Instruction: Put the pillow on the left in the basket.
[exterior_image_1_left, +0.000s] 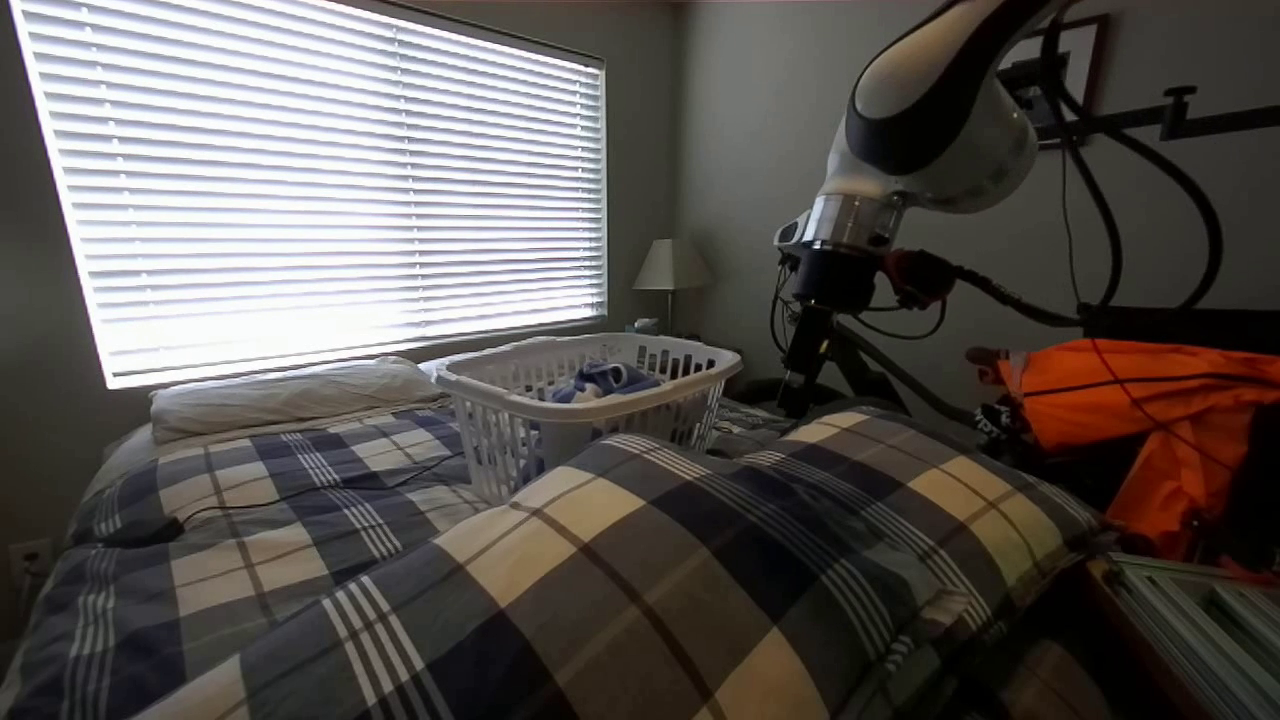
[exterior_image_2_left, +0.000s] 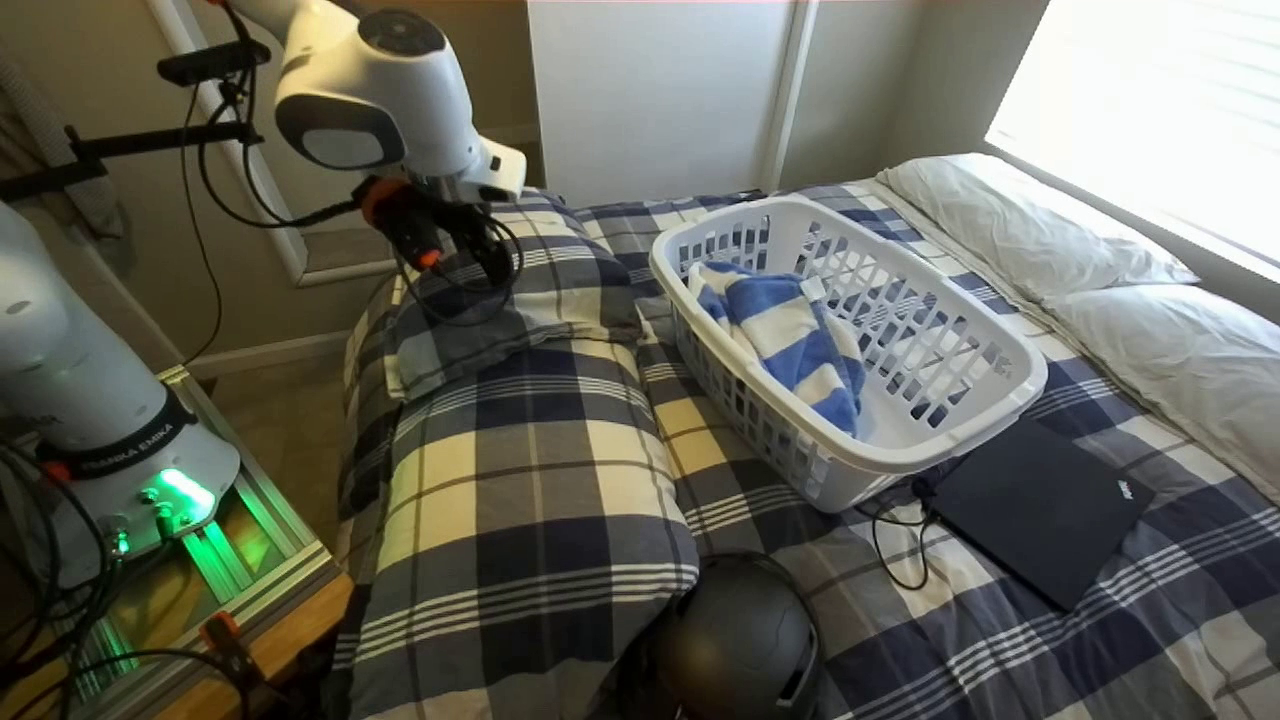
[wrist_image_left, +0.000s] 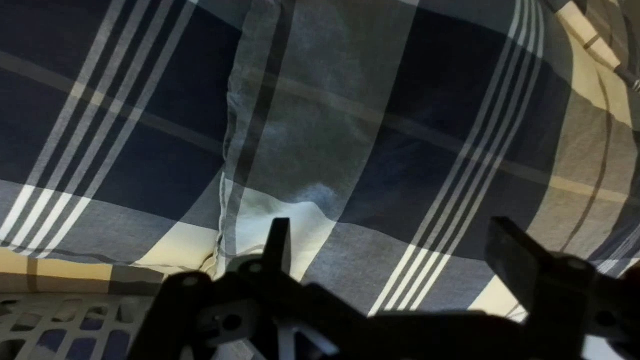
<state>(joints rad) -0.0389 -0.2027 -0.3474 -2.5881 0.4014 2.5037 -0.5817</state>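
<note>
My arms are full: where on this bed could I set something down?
Bare bedspread lies between the helmet, the laptop and a looped cable; the basket has free space beside the striped towel. It's crowded between the basket and the plaid pillow under the arm, with little gap.

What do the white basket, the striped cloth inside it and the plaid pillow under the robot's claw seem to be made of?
Basket: probably molded plastic, smooth-looking, perhaps faintly glossy; thick rim and latticed sides suggest it.
Striped cloth: perhaps terry towelling, matte; its soft, thick folds hint so.
Pillow: matte fabric cover, maybe cotton, with wrinkles and a seamed edge; filling hidden.
</note>
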